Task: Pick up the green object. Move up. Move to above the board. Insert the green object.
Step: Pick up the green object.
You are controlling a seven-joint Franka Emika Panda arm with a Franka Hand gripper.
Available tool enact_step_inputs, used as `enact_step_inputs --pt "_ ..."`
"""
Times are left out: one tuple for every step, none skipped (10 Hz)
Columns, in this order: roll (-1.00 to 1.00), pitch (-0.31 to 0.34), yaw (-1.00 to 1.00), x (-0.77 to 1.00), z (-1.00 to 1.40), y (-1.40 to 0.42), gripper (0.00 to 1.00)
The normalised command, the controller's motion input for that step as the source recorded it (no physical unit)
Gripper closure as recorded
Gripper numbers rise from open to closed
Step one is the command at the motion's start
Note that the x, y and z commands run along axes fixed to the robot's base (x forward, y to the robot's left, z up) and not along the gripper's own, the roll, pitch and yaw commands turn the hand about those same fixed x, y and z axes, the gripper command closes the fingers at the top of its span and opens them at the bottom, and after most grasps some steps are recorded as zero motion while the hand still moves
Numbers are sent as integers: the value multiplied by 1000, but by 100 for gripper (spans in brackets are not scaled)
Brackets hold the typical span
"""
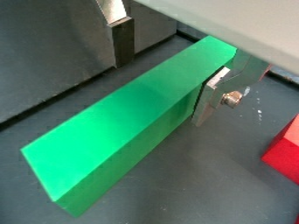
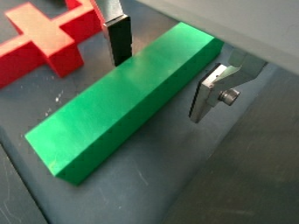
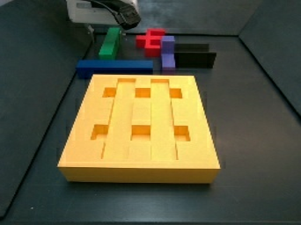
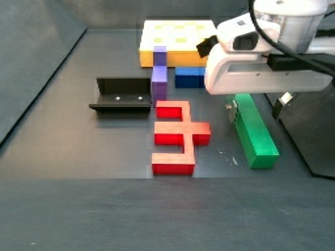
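In a side view, going from left to right across the floor, the dark fixture (image 4: 124, 95) is standing first, then the purple bar (image 4: 160, 72) with the blue bar (image 4: 191, 77) behind it, then a red cross-shaped piece (image 4: 177, 136), and last the green object (image 4: 254, 129), which is lying flat on the floor at the right. The board (image 4: 177, 41) is sitting far behind, well apart from the green object. In the side view from the opposite end, the board (image 3: 141, 123) is filling the foreground and its six square holes are all looking empty.

The relation that matters: the gripper (image 4: 242, 88) is hanging directly over about the middle of the green object. The long axis of the bar is running away from the gripper, crosswise to the line between the two fingers, so the fingers are facing its two long sides.

In both wrist views the green object (image 1: 128, 122) (image 2: 126, 101) is lying between the fingers: one finger (image 1: 121, 39) on one long side, the second finger (image 2: 211, 94) on the opposite side. The jaws are parted far wider than the bar. A wide gap seems to be remaining at one pad, though I cannot tell whether the second pad is already touching. I judge that the gripper is released, grasping nothing yet. The next move is probably asking for closing on the bar.
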Motion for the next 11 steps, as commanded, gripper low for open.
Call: enact_step_inputs --pt "0 0 0 66 -151 3 0" --pt "0 9 0 103 0 0 0" --pt "0 0 0 23 0 -69 0" --pt "1 0 0 14 0 -54 0" --pt "0 0 0 0 0 0 0" --pt "0 0 0 0 0 0 100" --pt "0 0 0 0 0 0 100" --pt "0 0 0 0 0 0 100" --pt "0 0 0 0 0 0 100" --pt "0 0 0 0 0 0 100" --pt "0 0 0 0 0 0 100"
